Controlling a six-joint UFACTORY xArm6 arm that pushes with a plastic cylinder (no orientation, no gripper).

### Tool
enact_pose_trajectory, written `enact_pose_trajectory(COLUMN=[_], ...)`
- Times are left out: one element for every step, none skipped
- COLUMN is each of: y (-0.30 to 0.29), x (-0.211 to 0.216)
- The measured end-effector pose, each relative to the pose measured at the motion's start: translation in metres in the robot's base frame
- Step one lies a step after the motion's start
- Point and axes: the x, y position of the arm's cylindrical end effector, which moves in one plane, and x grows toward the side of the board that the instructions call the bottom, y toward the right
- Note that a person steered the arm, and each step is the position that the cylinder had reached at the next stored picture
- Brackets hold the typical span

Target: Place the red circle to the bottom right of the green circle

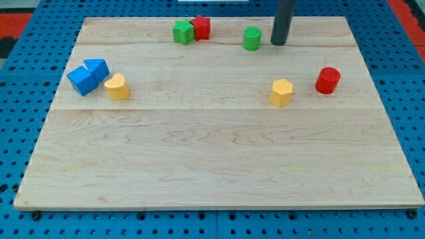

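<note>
The red circle (pixel 327 80) stands at the view's right, in the upper half of the wooden board (pixel 219 166). The green circle (pixel 252 38) stands near the board's top edge, to the upper left of the red circle. My tip (pixel 278 43) rests on the board just to the right of the green circle, a small gap between them. It is well up and to the left of the red circle.
A yellow hexagon block (pixel 281 92) lies left of the red circle. A green block (pixel 183 32) and a red block (pixel 200 27) touch at the top edge. Two blue blocks (pixel 87 76) and a yellow heart (pixel 117 87) sit at the left.
</note>
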Motion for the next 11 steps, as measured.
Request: enact_pose_trajectory(y=[-0.063, -0.089, -0.093, 0.016, 0.133, 0.189, 0.143, 0.024, -0.06, -0.017, 0.025], x=[0.018, 0.015, 0.011, -0.02, -0.008, 0.096, 0.142, 0.121, 0.102, 0.106, 0.117])
